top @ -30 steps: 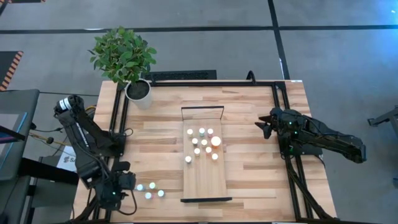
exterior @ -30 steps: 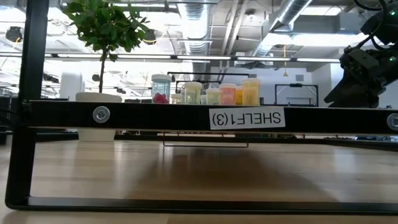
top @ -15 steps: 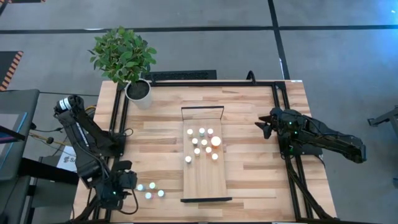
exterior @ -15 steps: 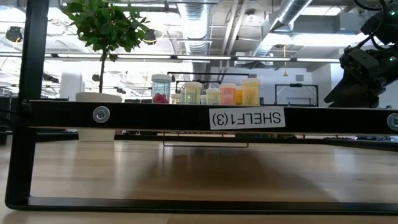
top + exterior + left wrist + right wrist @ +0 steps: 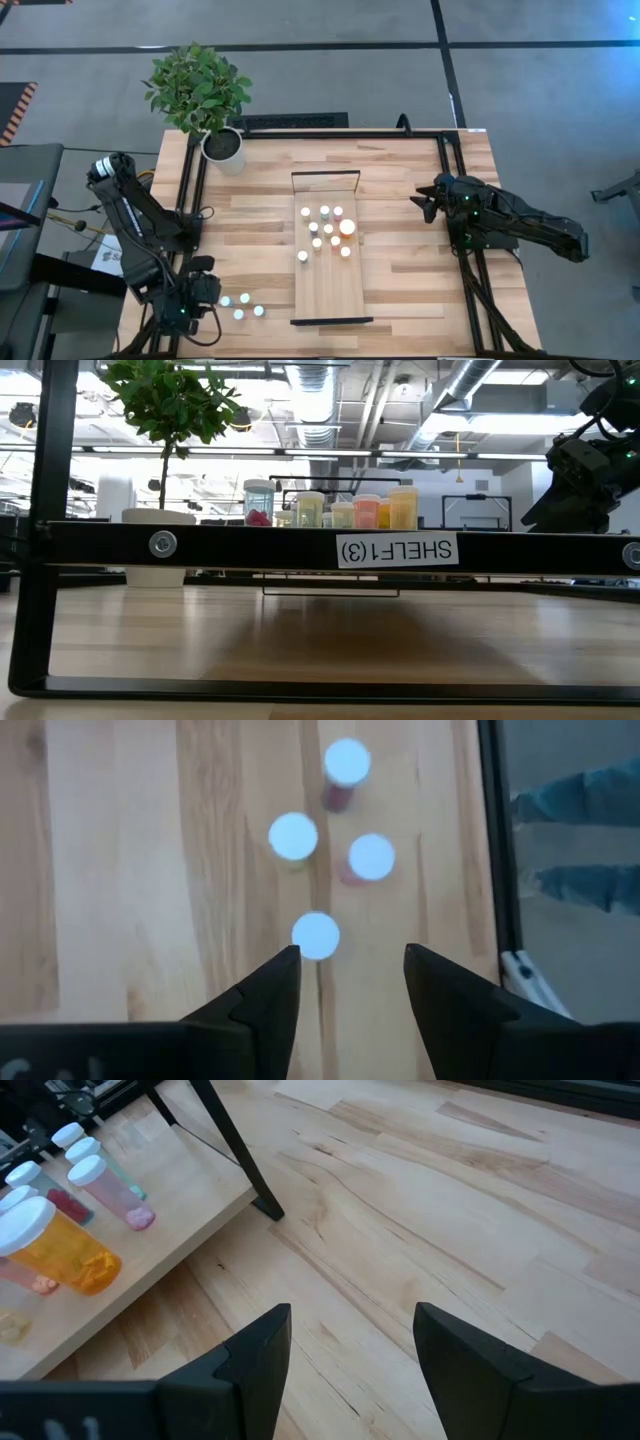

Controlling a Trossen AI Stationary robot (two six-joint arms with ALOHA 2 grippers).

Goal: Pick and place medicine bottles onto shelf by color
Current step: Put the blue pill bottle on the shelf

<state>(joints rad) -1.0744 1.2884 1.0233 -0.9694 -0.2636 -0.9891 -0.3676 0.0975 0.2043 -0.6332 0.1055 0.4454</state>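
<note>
Left claw poised over loose medicine bottles at the worktop's near left corner

The left claw (image 5: 345,975) hangs with its fingers (image 5: 270,995) spread and nothing between them above a cluster of four white-capped bottles (image 5: 318,935) standing on the bare worktop (image 5: 400,190); the nearest cap sits just ahead of the finger gap, the other three a little farther out. In the high view, all four of these caps (image 5: 242,306) show just beside the claw, left of the shelf (image 5: 330,290). The light-wood shelf, black-framed at its ends, lies at the worktop's centre and carries about ten more bottles (image 5: 325,230), a larger orange one (image 5: 60,1245) among them. The right claw (image 5: 350,1350), fingers apart and empty, waits over the worktop's right side, well clear of the shelf. A potted plant (image 5: 200,95) stands at the far left corner.
</note>
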